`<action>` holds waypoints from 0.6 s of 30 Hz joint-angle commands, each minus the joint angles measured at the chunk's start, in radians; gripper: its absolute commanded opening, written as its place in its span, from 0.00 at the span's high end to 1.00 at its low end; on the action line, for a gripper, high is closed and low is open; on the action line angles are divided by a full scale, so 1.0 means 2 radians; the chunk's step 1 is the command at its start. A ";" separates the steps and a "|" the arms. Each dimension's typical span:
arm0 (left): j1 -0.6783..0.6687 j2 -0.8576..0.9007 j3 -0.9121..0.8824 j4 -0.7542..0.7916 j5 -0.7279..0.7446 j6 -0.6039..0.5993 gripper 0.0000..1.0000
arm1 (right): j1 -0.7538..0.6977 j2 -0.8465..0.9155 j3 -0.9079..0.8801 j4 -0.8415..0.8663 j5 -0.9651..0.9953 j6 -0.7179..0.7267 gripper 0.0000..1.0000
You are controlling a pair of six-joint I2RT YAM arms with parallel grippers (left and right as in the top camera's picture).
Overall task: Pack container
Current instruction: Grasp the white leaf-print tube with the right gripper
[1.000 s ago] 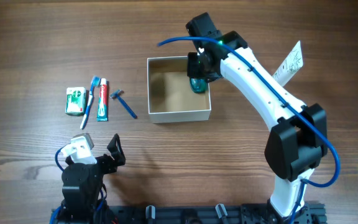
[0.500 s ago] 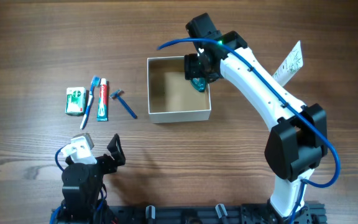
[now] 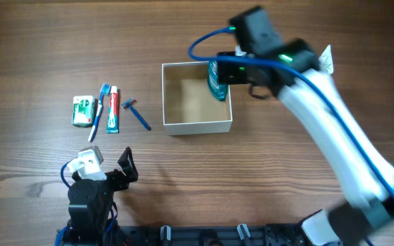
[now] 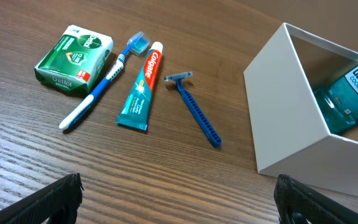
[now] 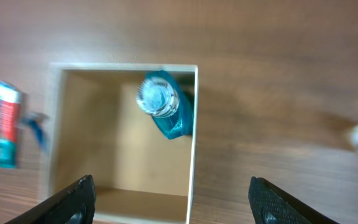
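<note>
The container [image 3: 183, 126] is a square open box with white walls and a tan inside, at the table's middle. A teal mouthwash bottle [image 3: 217, 82] leans in its back right corner; it also shows in the right wrist view [image 5: 165, 106] and the left wrist view [image 4: 353, 90]. My right gripper [image 3: 234, 72] hovers above that corner, open and empty [image 5: 173, 199], over the container's right wall [image 5: 194, 149]. My left gripper [image 3: 126, 166] rests near the front left, open and empty [image 4: 179, 202].
Left of the container [image 4: 284, 118] lie a green-and-white box [image 3: 82, 111] [image 4: 74, 59], a toothbrush [image 3: 98, 109] [image 4: 101, 84], a toothpaste tube [image 3: 113, 109] [image 4: 140, 87] and a blue razor [image 3: 137, 114] [image 4: 196, 111]. A white printed packet [image 3: 322, 67] lies at the back right.
My right gripper has let go of the mouthwash bottle and has risen and drawn back to the right. The bottle stays in the container. The left arm has not moved.
</note>
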 commanded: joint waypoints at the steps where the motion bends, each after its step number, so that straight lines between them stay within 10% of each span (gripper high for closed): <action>1: 0.004 -0.005 -0.007 -0.002 0.010 0.008 0.00 | -0.027 -0.079 0.009 -0.004 0.052 -0.005 0.19; 18: 0.004 -0.005 -0.007 -0.002 0.010 0.008 0.00 | -0.276 0.032 0.009 -0.010 -0.009 -0.083 0.22</action>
